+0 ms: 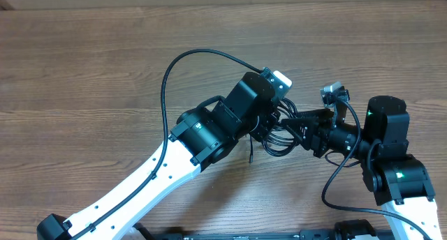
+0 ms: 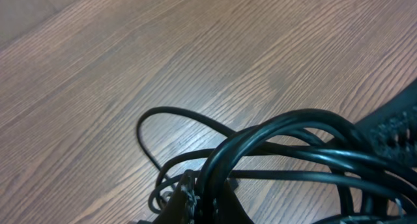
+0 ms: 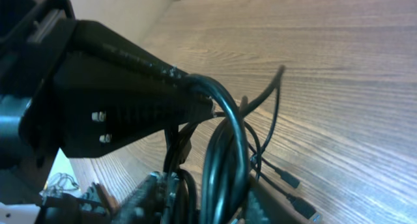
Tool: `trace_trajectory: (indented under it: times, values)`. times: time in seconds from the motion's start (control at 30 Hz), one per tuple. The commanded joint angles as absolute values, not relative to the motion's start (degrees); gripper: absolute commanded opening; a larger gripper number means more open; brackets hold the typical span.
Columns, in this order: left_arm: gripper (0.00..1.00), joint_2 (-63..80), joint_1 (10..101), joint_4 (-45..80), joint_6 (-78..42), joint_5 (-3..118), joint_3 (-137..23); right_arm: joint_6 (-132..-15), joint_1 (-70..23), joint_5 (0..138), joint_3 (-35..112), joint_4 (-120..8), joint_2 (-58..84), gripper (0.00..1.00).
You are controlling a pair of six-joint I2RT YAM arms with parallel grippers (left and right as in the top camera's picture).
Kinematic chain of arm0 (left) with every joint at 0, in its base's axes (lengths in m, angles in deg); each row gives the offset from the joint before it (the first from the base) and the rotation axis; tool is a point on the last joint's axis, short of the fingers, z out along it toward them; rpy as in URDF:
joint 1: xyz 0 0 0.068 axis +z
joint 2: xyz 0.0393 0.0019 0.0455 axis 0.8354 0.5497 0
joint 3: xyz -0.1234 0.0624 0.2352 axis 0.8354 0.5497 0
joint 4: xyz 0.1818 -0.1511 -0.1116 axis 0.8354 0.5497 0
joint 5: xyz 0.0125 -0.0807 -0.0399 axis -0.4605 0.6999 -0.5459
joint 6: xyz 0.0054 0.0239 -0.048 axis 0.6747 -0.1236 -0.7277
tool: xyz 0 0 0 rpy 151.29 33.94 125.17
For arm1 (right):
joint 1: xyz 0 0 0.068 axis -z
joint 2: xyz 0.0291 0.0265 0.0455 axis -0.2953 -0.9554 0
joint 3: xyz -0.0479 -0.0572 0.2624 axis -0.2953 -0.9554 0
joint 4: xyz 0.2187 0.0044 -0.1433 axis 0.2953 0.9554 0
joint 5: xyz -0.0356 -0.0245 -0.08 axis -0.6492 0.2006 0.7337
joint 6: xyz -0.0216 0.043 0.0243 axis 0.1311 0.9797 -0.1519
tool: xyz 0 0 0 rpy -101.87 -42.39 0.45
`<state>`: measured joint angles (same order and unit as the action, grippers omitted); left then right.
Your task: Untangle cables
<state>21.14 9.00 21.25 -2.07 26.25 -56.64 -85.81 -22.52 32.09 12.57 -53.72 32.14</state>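
two grippers are shown tip to tip — the left gripper (image 3: 206,105) is clamped shut on a bundle of looped black cables (image 1: 276,139) over the wooden table (image 1: 105,72), while the right gripper (image 3: 207,198) is set astride the same loops, its grip not discernible.

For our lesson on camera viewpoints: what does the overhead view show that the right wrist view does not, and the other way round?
Only the overhead view shows the arms' long bodies: the left arm reaching in from the lower left, the right arm from the lower right. Only the right wrist view makes out two small plug ends against the wood and, close up, the left gripper shut on a loop of the cables. Both show the black cables and the wooden table.
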Motion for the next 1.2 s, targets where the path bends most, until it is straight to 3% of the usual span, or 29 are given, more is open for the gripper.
trace_trajectory:
  times: [0.0, 0.33, 0.6, 0.7, 0.83, 0.93, 1.0, 1.17]
  values:
    - [0.04, 21.03, 8.71, 20.94, -0.78, 26.49, -57.45, -86.38, -22.69, 30.91, 13.86, -54.20, 32.89, 0.31]
    - [0.04, 21.03, 8.73, 21.47, -6.58, 21.09, -57.45, -86.38, -22.69, 30.93, 13.86, -54.20, 32.89, 0.28]
    - [0.04, 21.03, 9.30, 24.22, -18.82, 15.36, -57.45, -86.38, -22.69, 30.93, 13.86, -54.26, 32.89, 0.17]
    - [0.04, 21.03, 9.26, 23.83, -19.54, 15.84, -57.45, -86.36, -22.69, 30.93, 13.86, -54.44, 32.89, 0.10]
    - [0.04, 21.03, 8.93, 23.59, -18.97, 16.30, -57.45, -86.36, -22.69, 30.93, 13.86, -54.53, 32.89, 0.09]
    - [0.04, 21.03, 8.95, 23.56, -14.93, 17.81, -57.45, -86.34, -22.69, 30.93, 13.86, -54.72, 32.89, 0.33]
    - [0.04, 21.03, 8.93, 23.59, -13.83, 18.05, -57.45, -86.34, -22.69, 30.93, 13.86, -54.72, 32.89, 0.40]
    - [0.04, 21.03, 8.93, 23.39, -11.80, 19.04, -57.45, -86.34, -22.69, 30.93, 13.86, -54.88, 32.89, 0.43]
